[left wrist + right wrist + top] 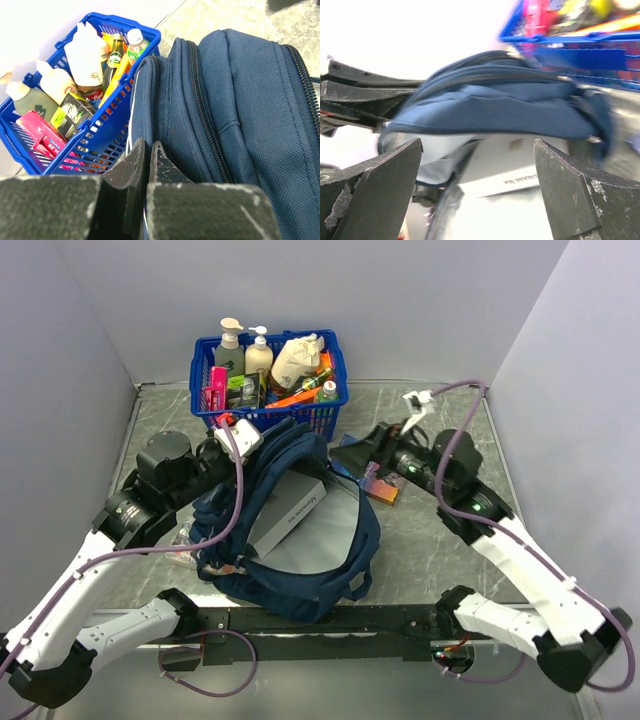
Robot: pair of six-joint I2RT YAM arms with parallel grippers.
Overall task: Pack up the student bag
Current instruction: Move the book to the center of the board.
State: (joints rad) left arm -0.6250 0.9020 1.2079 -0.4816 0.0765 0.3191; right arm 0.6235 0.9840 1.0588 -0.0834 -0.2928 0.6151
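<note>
The student bag [300, 595] lies on the counter [440, 540] at the near middle, between the two arms, with its main compartment unzipped and spread wide so that the pale grey lining shows. Inside the compartment a flat grey box [290, 505] lies slantwise, and the right wrist view shows a printed label on its end. Just beyond the bag, touching its far edge, stands a blue plastic basket [270, 418] filled with goods. It holds two pump bottles [230, 345] at the far left, a cream pouch [297, 360] at the far right, a pink box [216, 388] and a green-and-black packet [242, 390] at the near left. Orange packets [300, 395] and a small white-capped bottle [328, 390] sit at the near right, and the left wrist view also shows a green glass bottle [116, 47] among them. The left gripper [228, 428] sits at the bag's far left edge beside the basket wall. Its jaws are closed tight against the navy fabric, with some of the cloth pinched between them. The right gripper [358, 455] hangs at the bag's right side, facing the open compartment. Its jaws are spread wide with nothing between them. A small colourful packet [382, 487] lies on the counter just to the right of the bag, near the right gripper.
</note>
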